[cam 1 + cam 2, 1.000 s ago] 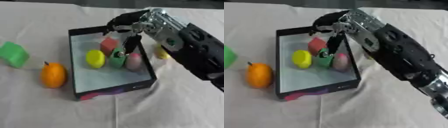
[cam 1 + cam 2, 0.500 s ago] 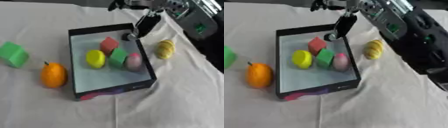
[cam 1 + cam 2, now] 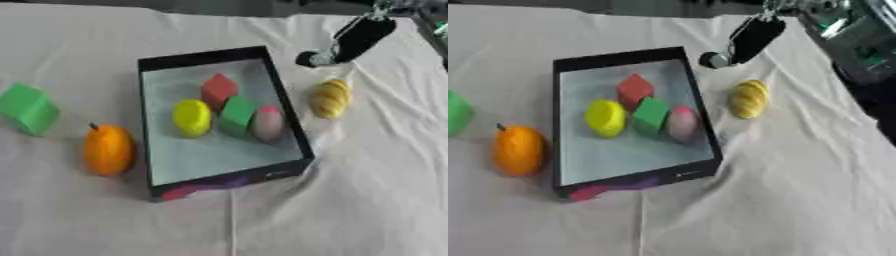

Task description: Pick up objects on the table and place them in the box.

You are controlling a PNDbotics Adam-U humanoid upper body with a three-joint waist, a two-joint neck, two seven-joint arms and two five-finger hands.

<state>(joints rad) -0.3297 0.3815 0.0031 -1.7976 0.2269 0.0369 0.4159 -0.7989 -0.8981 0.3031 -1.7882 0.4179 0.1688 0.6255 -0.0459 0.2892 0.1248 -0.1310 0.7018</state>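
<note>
A black-rimmed box (image 3: 203, 56) lies mid-table and holds a red cube (image 3: 219, 89), a yellow round piece (image 3: 192, 117), a green block (image 3: 236, 115) and a pink egg-shaped piece (image 3: 268, 123). On the cloth outside it are a green cube (image 3: 30, 108) and an orange (image 3: 108, 149) to the left, and a yellow striped fruit (image 3: 332, 98) to the right. My right hand (image 3: 754, 36) reaches in from the top right. One bent black finger hangs just beyond the box's far right corner, above the striped fruit, and holds nothing. My left hand does not show.
A wrinkled white cloth (image 3: 350, 200) covers the table. My right arm's dark body (image 3: 859, 55) fills the upper right corner. Bare cloth stretches in front of the box and to its right.
My right hand has lifted out of the box and drawn back to the far right, past the box's corner. The pieces in the box and on the cloth have stayed put.
</note>
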